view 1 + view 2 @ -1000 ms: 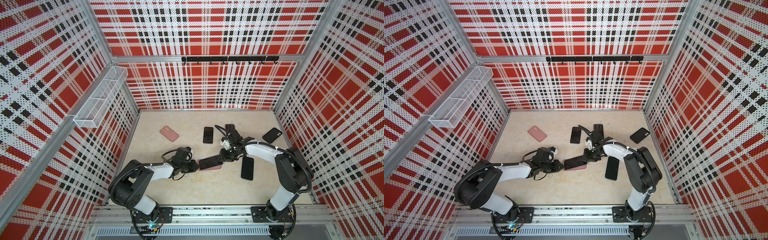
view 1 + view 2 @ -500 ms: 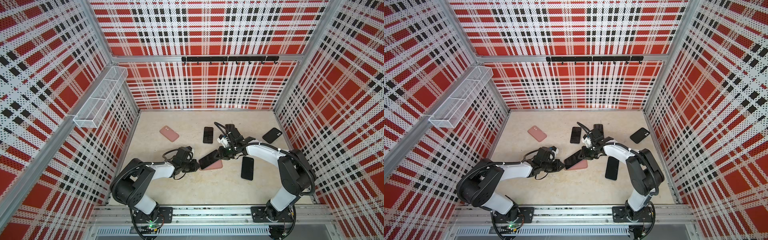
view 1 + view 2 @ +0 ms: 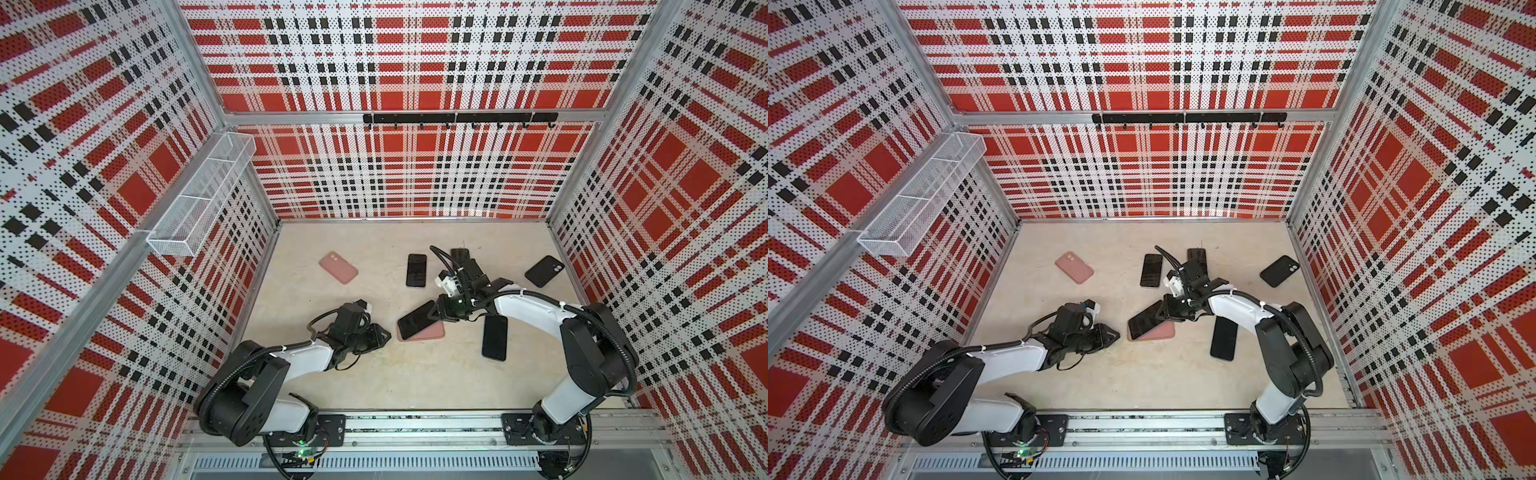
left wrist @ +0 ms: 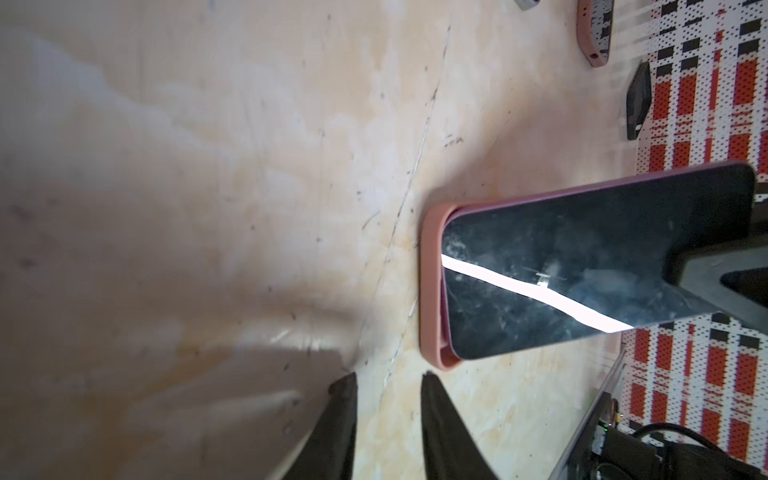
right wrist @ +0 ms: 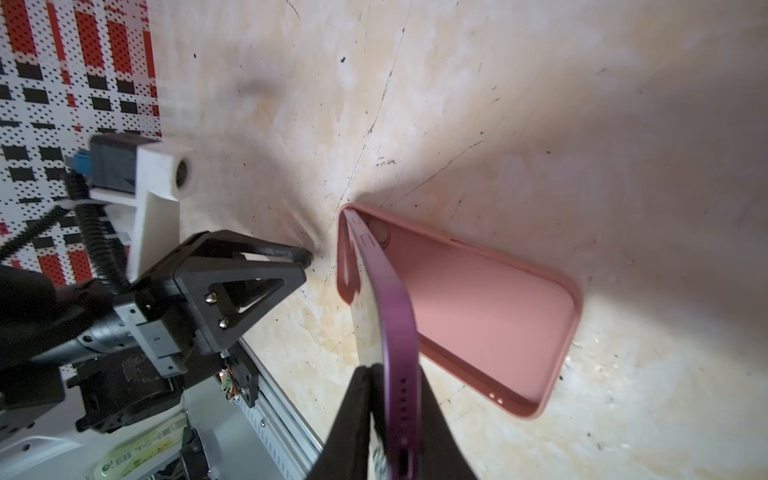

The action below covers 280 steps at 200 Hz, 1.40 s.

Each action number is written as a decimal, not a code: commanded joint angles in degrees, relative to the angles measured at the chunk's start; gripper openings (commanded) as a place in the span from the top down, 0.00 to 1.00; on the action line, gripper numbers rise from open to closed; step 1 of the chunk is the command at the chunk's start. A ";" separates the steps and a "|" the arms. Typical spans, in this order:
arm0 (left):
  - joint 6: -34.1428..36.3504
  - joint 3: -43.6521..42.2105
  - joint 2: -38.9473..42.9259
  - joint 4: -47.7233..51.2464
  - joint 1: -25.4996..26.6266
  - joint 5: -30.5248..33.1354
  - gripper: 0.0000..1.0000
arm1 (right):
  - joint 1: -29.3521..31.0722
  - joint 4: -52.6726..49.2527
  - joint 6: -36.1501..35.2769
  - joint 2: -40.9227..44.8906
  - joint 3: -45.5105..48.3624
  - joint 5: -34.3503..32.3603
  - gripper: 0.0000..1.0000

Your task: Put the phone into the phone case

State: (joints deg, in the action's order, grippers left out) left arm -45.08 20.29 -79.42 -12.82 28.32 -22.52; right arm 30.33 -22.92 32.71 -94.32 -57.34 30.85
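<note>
The pink phone case (image 3: 428, 331) (image 3: 1160, 332) lies open side up mid-table. The phone (image 3: 417, 320) (image 3: 1146, 320), dark-screened with a purple edge, leans in it. One end of the phone sits inside the case's camera end; the other end is raised. My right gripper (image 3: 440, 309) (image 5: 392, 370) is shut on the raised end of the phone (image 5: 399, 316), above the case (image 5: 490, 316). My left gripper (image 3: 384, 332) (image 4: 388, 378) sits low on the table just short of the case's end (image 4: 432, 286). It is slightly open and holds nothing.
A second pink case (image 3: 338, 267) lies at the back left. A black phone (image 3: 416, 270) and another (image 3: 494, 336) flank the right arm. A black case (image 3: 544, 271) lies by the right wall. A wire basket (image 3: 203, 199) hangs on the left wall.
My left gripper has drawn back a little from the case's end and its jaws have parted. My right gripper has tightened on the phone and swung its held end up and toward the back.
</note>
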 commanded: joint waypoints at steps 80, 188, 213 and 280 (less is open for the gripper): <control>-8.59 -0.48 -4.78 -13.34 5.17 -0.94 0.70 | 2.97 6.87 7.04 -0.82 7.52 -5.06 0.85; 3.22 7.92 -6.61 2.85 3.16 7.32 0.70 | 3.51 2.52 4.44 -3.50 6.98 -7.51 0.81; 4.18 9.91 -10.10 3.28 4.36 8.86 0.66 | 3.61 2.31 4.15 -3.83 7.05 -7.82 0.81; 5.79 11.70 -14.52 5.84 5.97 11.16 0.69 | 3.78 -6.55 0.36 -5.25 1.97 -12.28 0.68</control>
State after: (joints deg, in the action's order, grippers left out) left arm -41.19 32.16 -90.35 -10.98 33.10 -13.19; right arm 32.86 -18.79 36.60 -96.99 -54.35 26.57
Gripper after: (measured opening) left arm 0.320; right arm 0.298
